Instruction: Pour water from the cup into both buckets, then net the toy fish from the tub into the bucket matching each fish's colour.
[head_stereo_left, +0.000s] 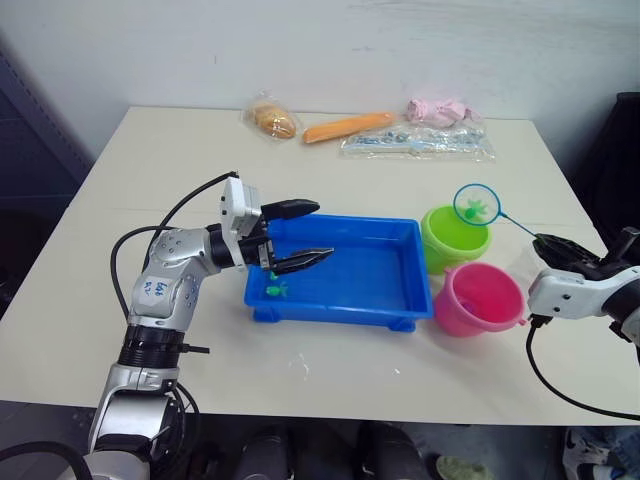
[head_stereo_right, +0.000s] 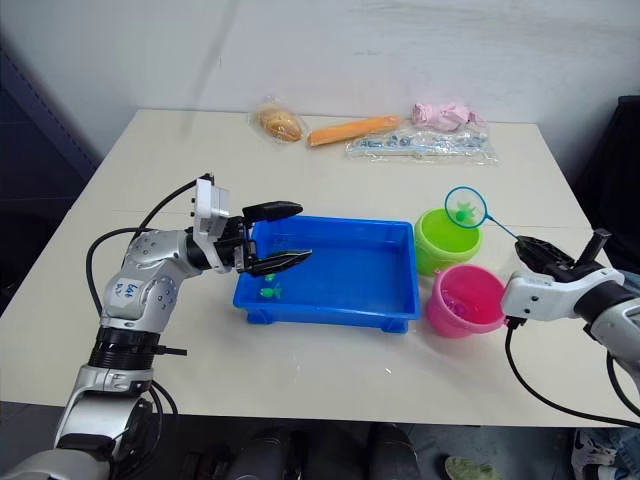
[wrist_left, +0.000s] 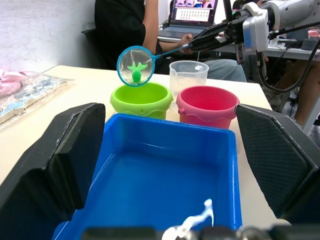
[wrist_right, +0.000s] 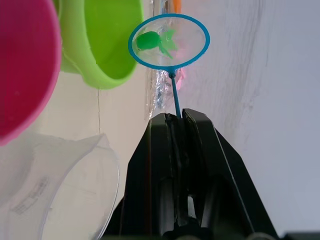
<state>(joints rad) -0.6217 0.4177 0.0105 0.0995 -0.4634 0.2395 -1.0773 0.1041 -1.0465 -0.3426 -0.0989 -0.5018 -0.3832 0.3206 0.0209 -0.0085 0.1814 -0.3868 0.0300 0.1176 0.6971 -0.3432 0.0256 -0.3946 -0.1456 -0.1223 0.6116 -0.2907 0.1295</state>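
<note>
A: Right gripper (wrist_right: 175, 117) has its jaws pinched tight on the thin handle of the blue net (head_stereo_left: 477, 204), and there's a green fish (wrist_right: 154, 41) sitting in the mesh, right above the lime green bucket (head_stereo_left: 452, 238).

B: Risky spot. Tip too early or off-centre and that fish lands on the desk (head_stereo_left: 180, 150), or in the pink bucket (head_stereo_left: 480, 298) just nearer.

A: And the clear measuring cup (wrist_left: 188, 76) stands close to the right of the buckets; a wide swing could clip it.

B: Left gripper (head_stereo_left: 295, 236)?

A: Jaws spread wide, holding nothing, hovering over the left end of the blue tub (head_stereo_left: 395, 300). One more green fish (head_stereo_left: 275, 290) lies beneath it; drop lower and it could nudge the tub.
</note>
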